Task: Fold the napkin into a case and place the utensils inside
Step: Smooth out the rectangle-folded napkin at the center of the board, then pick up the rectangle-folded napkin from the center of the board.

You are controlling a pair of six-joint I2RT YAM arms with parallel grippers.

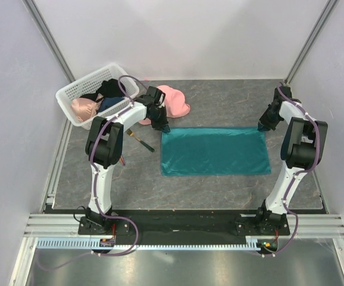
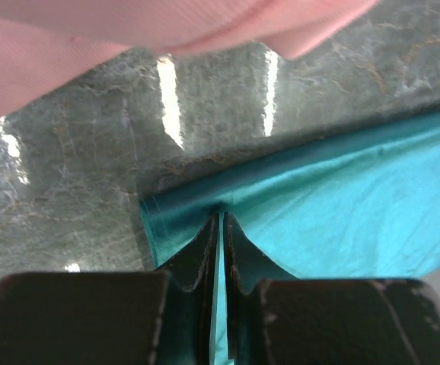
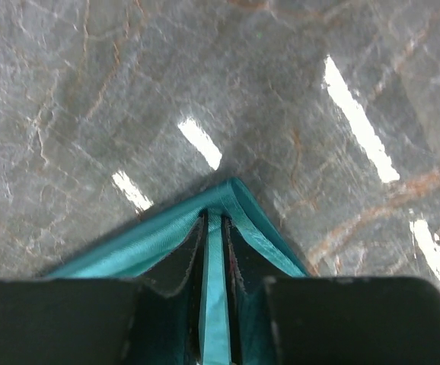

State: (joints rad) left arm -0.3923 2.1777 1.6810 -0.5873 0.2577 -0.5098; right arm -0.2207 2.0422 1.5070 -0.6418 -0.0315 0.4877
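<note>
At the far left corner of the bench (image 1: 219,98) a white basket (image 1: 71,90) holds a jumble of dark and peach soft things, and a pink cap (image 1: 175,102) lies just beside it along the far edge. The left arm reaches across the basket's near end, with the cap close behind its wrist; in the left wrist view pink fabric fills the top, near the cloth's corner but not touching it. A fork (image 1: 141,142) with a dark handle lies left of the cloth, near it but apart. The napkin (image 1: 213,152) lies spread flat in the middle of the bench, a smooth, shiny teal rectangle with its long sides running left to right. The left gripper (image 2: 221,228) is pinched tight on its far left corner, and the right gripper (image 3: 215,228) is clamped on its far right corner, a thin strip of teal showing between the fingers.
</note>
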